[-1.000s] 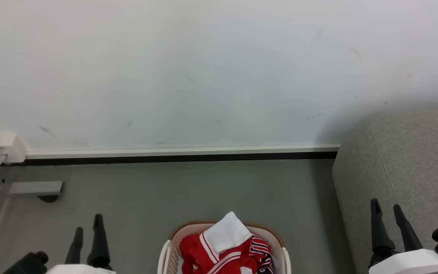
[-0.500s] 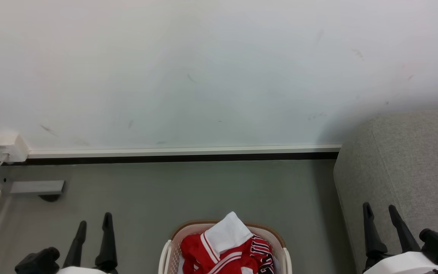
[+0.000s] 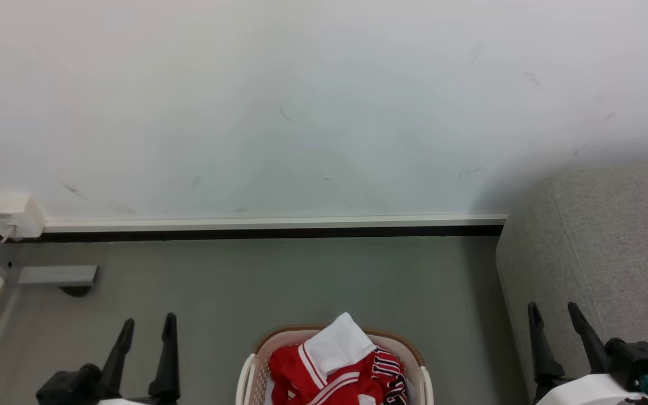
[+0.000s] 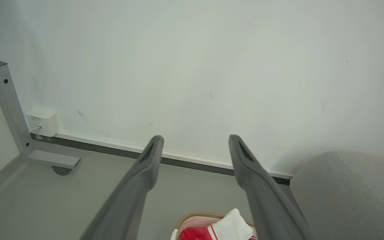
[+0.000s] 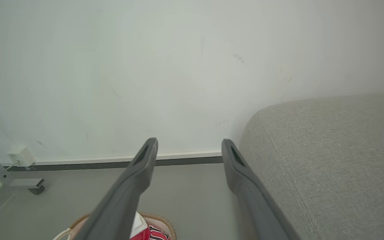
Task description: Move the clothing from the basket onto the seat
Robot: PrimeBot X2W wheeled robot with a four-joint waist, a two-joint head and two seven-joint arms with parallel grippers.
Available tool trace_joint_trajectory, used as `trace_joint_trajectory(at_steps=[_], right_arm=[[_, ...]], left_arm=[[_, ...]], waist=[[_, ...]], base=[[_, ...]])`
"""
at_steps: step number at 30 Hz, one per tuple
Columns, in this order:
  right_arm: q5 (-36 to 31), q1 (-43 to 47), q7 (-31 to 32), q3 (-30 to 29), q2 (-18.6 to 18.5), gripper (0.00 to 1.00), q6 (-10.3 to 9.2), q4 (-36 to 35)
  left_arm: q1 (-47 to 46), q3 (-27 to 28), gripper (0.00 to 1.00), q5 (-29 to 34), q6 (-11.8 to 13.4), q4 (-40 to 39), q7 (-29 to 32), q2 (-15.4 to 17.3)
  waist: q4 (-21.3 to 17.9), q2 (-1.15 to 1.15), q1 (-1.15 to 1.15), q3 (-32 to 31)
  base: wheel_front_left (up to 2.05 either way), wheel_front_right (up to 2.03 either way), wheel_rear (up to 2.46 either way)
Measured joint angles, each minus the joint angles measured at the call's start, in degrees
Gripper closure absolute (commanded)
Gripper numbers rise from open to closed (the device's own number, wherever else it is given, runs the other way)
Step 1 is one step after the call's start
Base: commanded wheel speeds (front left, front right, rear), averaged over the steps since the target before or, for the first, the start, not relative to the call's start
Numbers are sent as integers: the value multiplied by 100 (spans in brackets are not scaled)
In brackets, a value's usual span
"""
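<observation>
Left end effector [image 3: 149,322] and right end effector [image 3: 553,308] are both noted with fingers spread wide and nothing held. Each is raised at its own side, fingers directed toward the wall [image 3: 301,112]. The clothing [image 3: 329,376] is found heaped in the basket [image 3: 247,378], which stands on the floor [image 3: 301,275] between the two end effectors, left of the seat [image 3: 611,236] and apart from it. No garment is seen on the seat. The task is judged to be at its outset, the first reach not yet made. A descent of one end effector over the heap is called for, with a pinch on a raised fold such as the white panel [image 3: 338,344]. That panel is pointed toward the wall. No long axis can be assigned to the crumpled heap, and the basket's is cut off by the lower edge.
</observation>
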Motion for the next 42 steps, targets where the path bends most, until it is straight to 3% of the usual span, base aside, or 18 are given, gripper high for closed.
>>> trace_joint_trajectory(at_steps=[19, 28, 42], right_arm=[[-646, -61, -215, 112, -13, 0, 0, 233], [-832, -30, -308, 14, -24, 0, 0, 387], [-1029, 30, -387, -57, -32, 0, 0, 523]], left_arm=[[96, 174, 0, 915, 33, 103, -204, 93], [139, 180, 0, 1250, -67, 154, -310, 135], [146, 280, 0, 1460, -145, 121, -392, 120]], waist=[[16, 0, 0, -10], [9, 0, 0, -19], [-82, 0, 0, 28]], base=[[0, 0, 0], [0, 0, 0], [0, 0, 0]])
